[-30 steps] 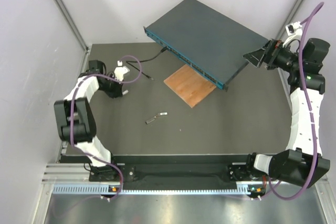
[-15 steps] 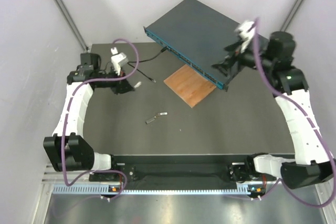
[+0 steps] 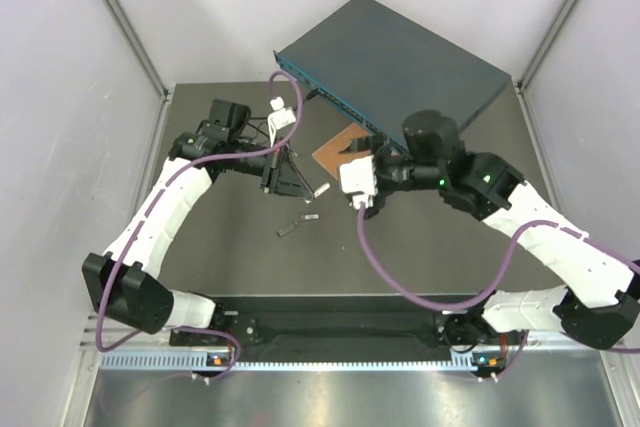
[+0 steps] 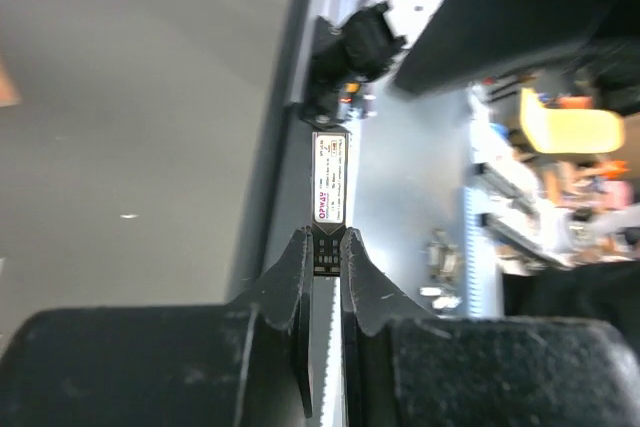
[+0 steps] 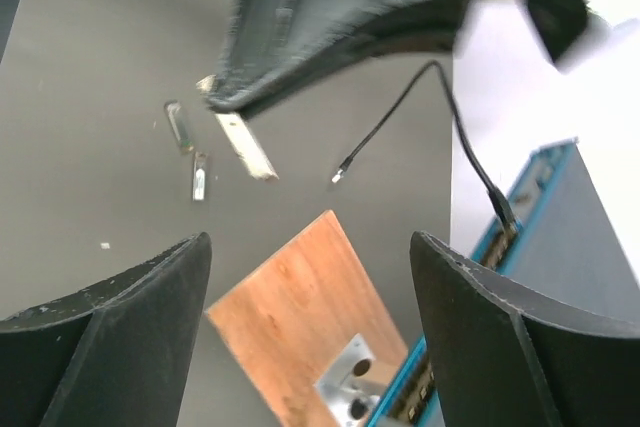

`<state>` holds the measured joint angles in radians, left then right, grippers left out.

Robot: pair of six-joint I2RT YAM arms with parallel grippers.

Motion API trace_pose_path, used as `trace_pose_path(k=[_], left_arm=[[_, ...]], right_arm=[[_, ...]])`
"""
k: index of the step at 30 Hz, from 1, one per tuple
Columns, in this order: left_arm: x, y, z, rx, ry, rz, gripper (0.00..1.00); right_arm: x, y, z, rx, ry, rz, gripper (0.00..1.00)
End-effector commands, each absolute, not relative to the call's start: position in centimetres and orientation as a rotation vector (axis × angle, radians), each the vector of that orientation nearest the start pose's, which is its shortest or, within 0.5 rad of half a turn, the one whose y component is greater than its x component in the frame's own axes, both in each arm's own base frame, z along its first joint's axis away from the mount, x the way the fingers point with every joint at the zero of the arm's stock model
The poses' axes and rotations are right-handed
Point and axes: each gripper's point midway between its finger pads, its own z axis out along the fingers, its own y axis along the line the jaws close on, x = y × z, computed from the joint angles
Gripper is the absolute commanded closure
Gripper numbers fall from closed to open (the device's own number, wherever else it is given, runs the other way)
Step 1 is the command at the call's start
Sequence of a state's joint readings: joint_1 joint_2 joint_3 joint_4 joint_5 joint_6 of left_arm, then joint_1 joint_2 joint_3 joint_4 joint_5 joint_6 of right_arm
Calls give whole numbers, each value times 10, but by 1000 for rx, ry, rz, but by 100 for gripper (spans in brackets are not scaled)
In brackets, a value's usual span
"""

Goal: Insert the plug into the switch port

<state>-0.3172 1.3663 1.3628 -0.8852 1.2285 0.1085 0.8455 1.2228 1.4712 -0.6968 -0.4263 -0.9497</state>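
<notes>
**Left jaws clamp the labelled plug**

The left arm (image 3: 165,202) reaches in over the middle of the dark surface (image 3: 450,247). The left jaws are closed tight on one end of the plug, a slim pale labelled piece (image 4: 329,177), which sticks straight out past their tips and carries no cable.

The right arm (image 3: 560,247) stretches across from the other side, its wrist close to the left one. The right jaws stand wide apart with nothing between them. In the right wrist view the wooden board (image 5: 300,297) shows below the gap.

A small connector tips the free end of a thin black cable (image 5: 395,117). This connector lies on the surface near the board, touching neither set of jaws. The cable's other end runs into the teal front of the switch (image 3: 400,57), where the switch ports (image 3: 335,107) sit in a row. The plug is well apart from that face.

Two small grey pieces (image 3: 290,229) lie loose on the surface, nearer the arm bases than the left jaws.
</notes>
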Motion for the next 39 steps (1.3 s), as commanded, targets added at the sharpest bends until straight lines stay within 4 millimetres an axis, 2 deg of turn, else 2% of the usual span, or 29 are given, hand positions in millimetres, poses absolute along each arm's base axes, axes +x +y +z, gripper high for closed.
trace_pose_path(k=[1, 6, 12, 16, 19, 21, 22, 24, 25, 29, 30, 32, 33, 36, 39], left_arm=[[184, -248, 315, 962, 1946, -1741, 100], [177, -253, 309, 968, 1977, -1751, 100], [177, -256, 307, 961, 1990, -1756, 100], [179, -259, 307, 947, 1997, -1767, 100], [181, -260, 308, 938, 1997, -1769, 100], [183, -261, 309, 932, 1999, -1757, 100], [185, -262, 309, 934, 1995, -1747, 97], [188, -262, 311, 943, 1970, -1711, 85], [187, -261, 313, 963, 1941, -1686, 67], [196, -252, 325, 1002, 1800, -1488, 50], [205, -242, 333, 963, 1773, -1413, 46], [219, -231, 346, 924, 1695, -1338, 40], [226, -217, 359, 888, 1643, -1292, 38], [241, -193, 379, 848, 1522, -1196, 36], [233, -187, 376, 993, 1416, -1062, 38]], right_arm=[[204, 311, 338, -1833, 878, 255, 22], [197, 326, 329, -1877, 853, 281, 31], [190, 333, 314, -1951, 826, 274, 42], [187, 336, 311, -1975, 813, 272, 51], [187, 337, 308, -1991, 822, 274, 64], [187, 338, 307, -1994, 830, 276, 83], [188, 338, 307, -1985, 845, 280, 100], [190, 339, 306, -1968, 881, 284, 100], [193, 339, 304, -1951, 928, 288, 100], [205, 335, 304, -1844, 1142, 393, 100], [206, 332, 302, -1799, 1223, 456, 100], [214, 325, 304, -1727, 1315, 558, 100], [215, 323, 306, -1675, 1386, 619, 100], [219, 319, 314, -1568, 1507, 778, 100], [216, 320, 321, -1489, 1595, 959, 100]])
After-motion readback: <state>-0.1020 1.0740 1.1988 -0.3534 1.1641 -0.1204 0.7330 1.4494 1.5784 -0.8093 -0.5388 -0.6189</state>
